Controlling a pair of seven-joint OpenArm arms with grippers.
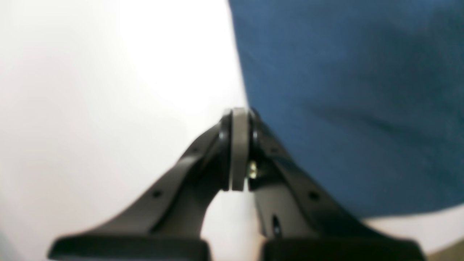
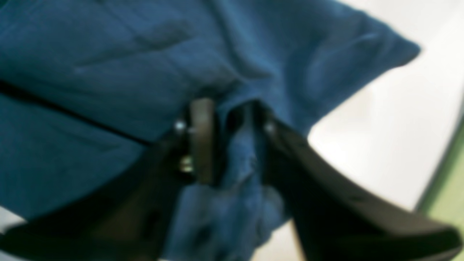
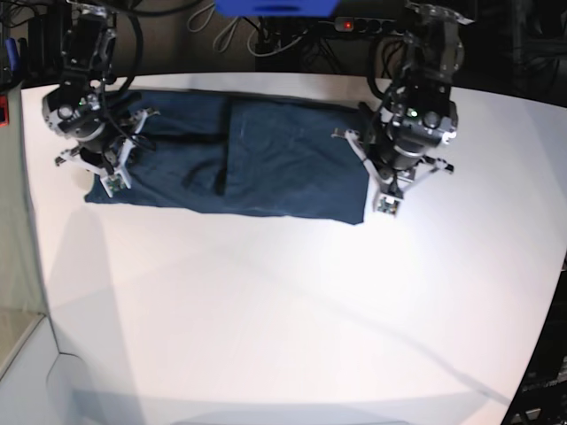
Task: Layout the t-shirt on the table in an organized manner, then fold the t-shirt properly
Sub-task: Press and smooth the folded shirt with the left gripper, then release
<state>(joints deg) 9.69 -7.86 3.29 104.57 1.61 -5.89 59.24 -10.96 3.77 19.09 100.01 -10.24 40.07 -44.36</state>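
The dark navy-blue t-shirt [image 3: 266, 159] lies spread flat across the far part of the white table [image 3: 283, 310]. My right gripper [image 3: 111, 181] is at the shirt's left end. In the right wrist view it [image 2: 232, 119] is partly open over a bunched fold of the t-shirt [image 2: 108, 54]. My left gripper [image 3: 385, 205] is at the shirt's right edge near its back corner. In the left wrist view it [image 1: 239, 112] is shut, its tip above the t-shirt's [image 1: 344, 90] edge. No cloth shows between its pads.
Cables and a power strip [image 3: 345, 25] lie beyond the table's far edge, with a blue object [image 3: 275, 7] above them. The table's left edge [image 3: 35, 266] drops to the floor. A green surface [image 2: 449, 188] shows past the table edge in the right wrist view.
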